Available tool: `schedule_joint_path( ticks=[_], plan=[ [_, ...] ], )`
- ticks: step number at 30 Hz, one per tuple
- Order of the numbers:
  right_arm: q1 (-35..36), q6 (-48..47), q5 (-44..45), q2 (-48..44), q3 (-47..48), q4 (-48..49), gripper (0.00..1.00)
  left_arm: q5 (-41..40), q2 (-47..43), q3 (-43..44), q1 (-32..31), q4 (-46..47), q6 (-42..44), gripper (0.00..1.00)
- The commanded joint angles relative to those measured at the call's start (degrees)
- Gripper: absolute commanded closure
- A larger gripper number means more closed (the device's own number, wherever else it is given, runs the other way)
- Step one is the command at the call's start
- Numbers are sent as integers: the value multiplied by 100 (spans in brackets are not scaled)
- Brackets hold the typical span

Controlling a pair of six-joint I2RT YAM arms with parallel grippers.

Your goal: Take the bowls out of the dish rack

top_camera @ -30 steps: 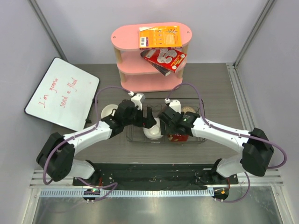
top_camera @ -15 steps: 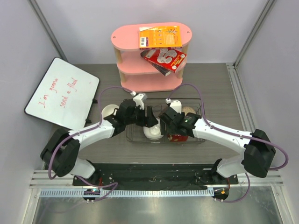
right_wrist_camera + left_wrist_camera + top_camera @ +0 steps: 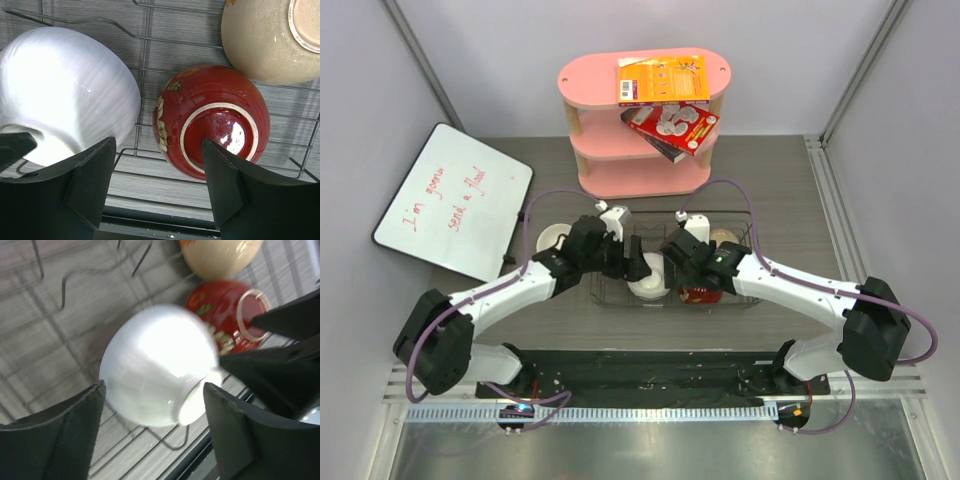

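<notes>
The black wire dish rack (image 3: 745, 270) holds three upturned bowls: a white bowl (image 3: 648, 281), a dark red patterned bowl (image 3: 701, 294) and a beige bowl (image 3: 725, 238). My left gripper (image 3: 631, 262) is open, its fingers astride the white bowl (image 3: 155, 365) and close to its sides. My right gripper (image 3: 682, 262) is open and low over the rack. Its fingers (image 3: 95, 185) straddle the gap between the white bowl (image 3: 65, 85) and the red bowl (image 3: 210, 120), one tip in front of the red bowl's foot. The beige bowl (image 3: 260, 40) lies beyond.
Another pale bowl (image 3: 553, 240) stands on the table just left of the rack. A pink three-tier shelf (image 3: 640, 140) with boxes stands behind it. A whiteboard (image 3: 455, 200) lies at the far left. Rack tines (image 3: 50, 285) rise beside the white bowl.
My left gripper's fingers have narrowed around the white bowl and the left arm has shifted slightly. The right arm has barely moved.
</notes>
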Motion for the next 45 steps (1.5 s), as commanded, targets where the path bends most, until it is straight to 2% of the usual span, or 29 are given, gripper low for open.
schedule_joint_path(
  ticks=[1,3,6,10,16,19,20,23,25,26,27,31,32,35,42,45],
  plan=[
    [-2,236,-75,-74,-68,187,24,-289,-36,-53,-33,-646,258,13],
    [-2,218,-101,-91,-68,170,24,-369,104,-79,-41,-742,276,10],
    [-2,201,-101,-117,-76,126,24,-80,481,-44,-33,-647,250,9],
    [-19,175,-145,-196,-76,126,24,832,948,-140,-42,-147,13,13],
    [-37,139,-198,-74,-112,143,25,1195,1002,-220,-42,276,38,14],
    [-28,95,-277,58,-68,152,25,1581,993,-316,-24,750,-5,15],
    [-37,87,-286,102,-50,169,25,1939,1010,-377,-24,908,-49,15],
    [-37,78,-294,129,-15,161,25,2258,1028,-404,-24,1208,-198,24],
    [-46,78,-286,120,-15,170,25,2329,958,-413,-33,1235,-225,35],
    [-37,78,-277,111,-15,170,25,2286,845,-396,-33,1130,-199,39],
    [-46,86,-277,102,-24,170,25,2129,774,-396,-33,1060,-181,48],
    [-46,87,-286,120,-15,169,25,1837,361,-352,-33,735,-23,63],
    [-46,87,-294,120,2,170,25,1776,238,-325,-24,577,-23,72],
    [-46,122,-277,67,29,170,25,1478,27,-159,-24,226,-14,88],
    [-54,130,-198,-170,169,73,25,1073,-369,88,-33,-145,91,100],
    [-54,148,-128,-284,170,29,25,1063,-431,44,-33,-110,118,100]
  ],
)
